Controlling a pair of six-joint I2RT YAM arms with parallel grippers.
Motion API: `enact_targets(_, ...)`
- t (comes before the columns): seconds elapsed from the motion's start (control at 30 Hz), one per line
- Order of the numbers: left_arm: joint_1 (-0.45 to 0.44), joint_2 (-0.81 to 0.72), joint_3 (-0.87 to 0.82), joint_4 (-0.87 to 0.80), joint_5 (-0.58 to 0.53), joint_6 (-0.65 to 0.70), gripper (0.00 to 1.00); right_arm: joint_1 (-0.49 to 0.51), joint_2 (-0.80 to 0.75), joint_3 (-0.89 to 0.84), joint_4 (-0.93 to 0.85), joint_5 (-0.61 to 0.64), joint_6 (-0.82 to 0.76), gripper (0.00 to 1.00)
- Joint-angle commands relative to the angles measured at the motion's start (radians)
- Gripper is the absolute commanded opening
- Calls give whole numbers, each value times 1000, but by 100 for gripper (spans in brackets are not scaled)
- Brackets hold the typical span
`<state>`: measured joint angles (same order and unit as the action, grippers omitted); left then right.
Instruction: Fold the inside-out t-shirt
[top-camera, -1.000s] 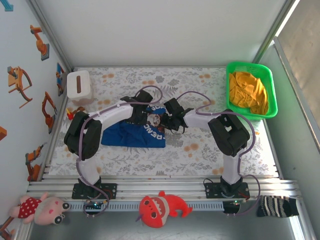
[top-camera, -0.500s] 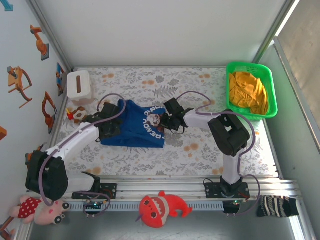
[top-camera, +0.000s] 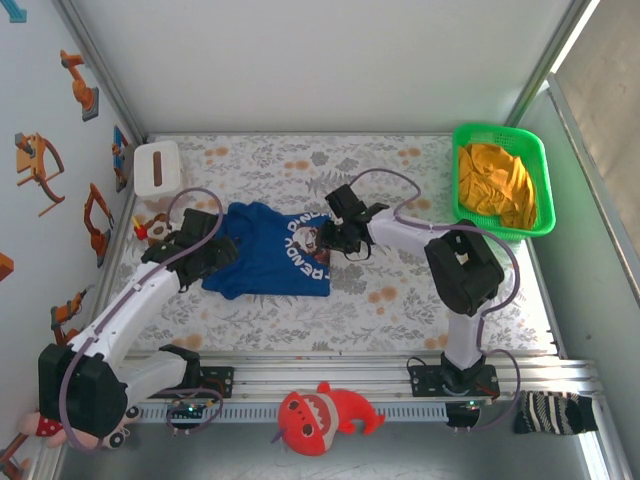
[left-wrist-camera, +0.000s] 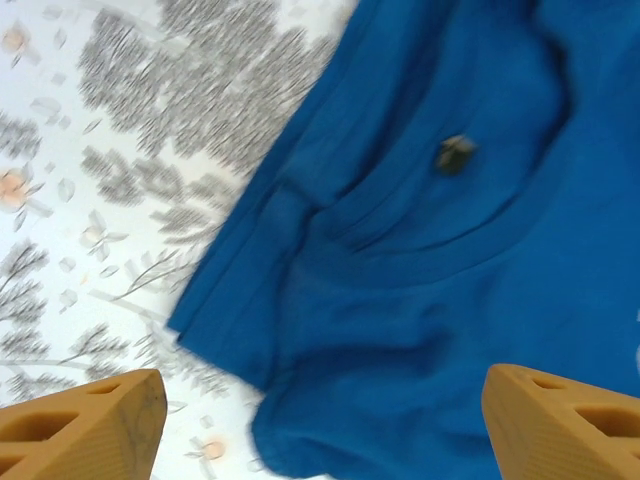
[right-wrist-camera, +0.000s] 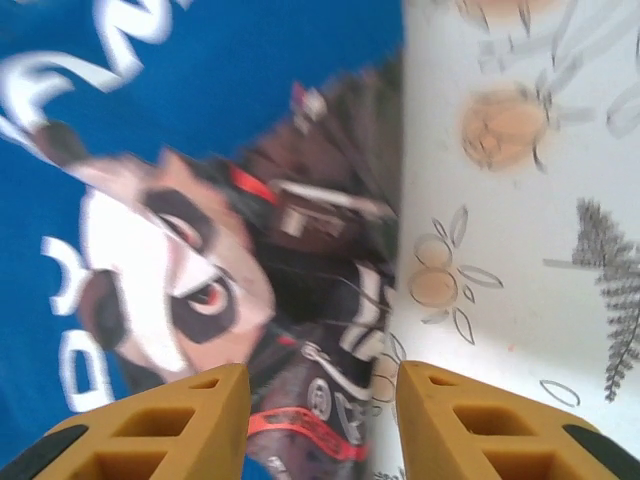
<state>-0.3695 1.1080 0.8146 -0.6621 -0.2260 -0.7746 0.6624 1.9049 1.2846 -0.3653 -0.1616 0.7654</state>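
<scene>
White tissue box (top-camera: 157, 168) back left. Left claw (left-wrist-camera: 320, 405) spread wide, gripping nothing, over the left part of the blue t-shirt (top-camera: 262, 268). T-shirt lies rumpled on the flowered desk (top-camera: 400, 300), centre-left, white lettering and a cartoon print on its right side. Right claw (right-wrist-camera: 320, 400) partly open, empty, over that print where cloth meets desk. Green basket (top-camera: 498, 130) with orange garment (top-camera: 495, 180) back right.

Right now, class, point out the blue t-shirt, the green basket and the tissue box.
blue t-shirt (top-camera: 255, 268): top view, plain blue cloth left of the print.
green basket (top-camera: 497, 128): top view, its far rim.
tissue box (top-camera: 157, 168): top view, middle of its top face.
</scene>
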Motion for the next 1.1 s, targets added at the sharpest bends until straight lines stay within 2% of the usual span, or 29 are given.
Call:
enact_targets(0.0, 4, 48, 43, 25, 95, -8, 83, -27, 25, 95, -100, 41, -101, 42)
enact_targets(0.23, 2, 152, 15, 128, 218, -81, 84, -64, 191, 254, -121, -41, -123, 43)
enact_targets(0.33, 1, 205, -13, 172, 254, -111, 84, -65, 245, 287, -132, -38, -102, 41)
enact_targets(0.43, 4, 268, -34, 208, 271, -122, 85, -68, 270, 280, -132, -19, -65, 32)
enact_targets(0.5, 4, 309, -33, 224, 272, -111, 85, -72, 271, 258, -126, -3, -40, 13)
enact_targets(0.53, 3, 336, -24, 229, 276, -104, 85, -75, 265, 238, -124, 12, -27, 3)
enact_targets(0.57, 4, 361, -13, 234, 284, -87, 85, -77, 253, 215, -120, 28, -15, 0)
enact_targets(0.77, 0, 554, 149, 220, 341, 48, 85, -98, 86, -35, -68, 146, 60, 0)
enact_targets(0.97, -11, 780, 385, 231, 480, 185, 85, -90, -163, -357, 28, 206, 200, 0)
enact_targets(1.07, -23, 879, 505, 246, 547, 229, 84, -42, -288, -518, 66, 229, 298, 0)
